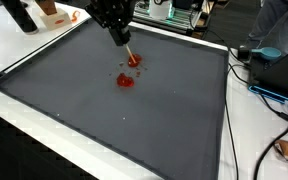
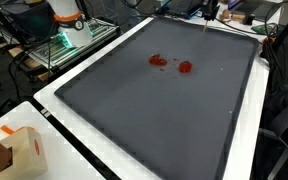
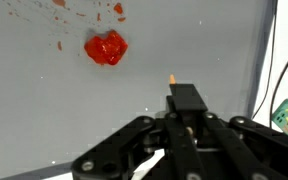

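Note:
My gripper is shut on a thin wooden stick whose orange tip pokes out past the closed fingers. In an exterior view the gripper hangs over the far part of a dark grey mat, with the stick slanting down towards a red blob. A second red blob lies just in front of it. In the wrist view one red blob sits up and to the left of the stick tip, with small red smears beyond. Both blobs lie apart on the mat.
The mat lies on a white table. Cables and blue items run along one side. A cardboard box stands at a table corner. Lit equipment stands beyond the mat's edge. A green printed card lies off the mat.

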Controlling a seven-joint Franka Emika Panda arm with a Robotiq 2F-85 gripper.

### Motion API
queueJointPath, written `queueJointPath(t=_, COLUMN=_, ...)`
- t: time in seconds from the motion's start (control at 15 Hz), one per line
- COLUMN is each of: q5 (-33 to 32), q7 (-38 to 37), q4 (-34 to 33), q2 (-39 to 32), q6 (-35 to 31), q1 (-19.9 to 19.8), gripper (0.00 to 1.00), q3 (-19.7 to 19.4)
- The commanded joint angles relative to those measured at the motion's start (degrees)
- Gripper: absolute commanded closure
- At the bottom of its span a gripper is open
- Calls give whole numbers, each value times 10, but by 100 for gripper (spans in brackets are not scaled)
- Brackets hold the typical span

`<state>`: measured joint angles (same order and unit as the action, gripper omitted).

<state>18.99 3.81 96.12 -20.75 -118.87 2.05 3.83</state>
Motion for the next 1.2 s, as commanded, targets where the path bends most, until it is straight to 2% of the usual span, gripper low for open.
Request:
queueJointPath(t=0.0, q5=63, q7=80, q4=-27, q2=-37, q6=20, q1=-34, gripper=97, q3=25)
queueJointPath(t=0.4, q5=118, q7=134, q4=-44, q2=-79, q6=32, q1=-60, gripper=97, q3=39)
queueJointPath(t=1.13, q5=164, q7=143, q4=-62, q2=-130, q6=38, q1=-84, gripper=97, q3=47)
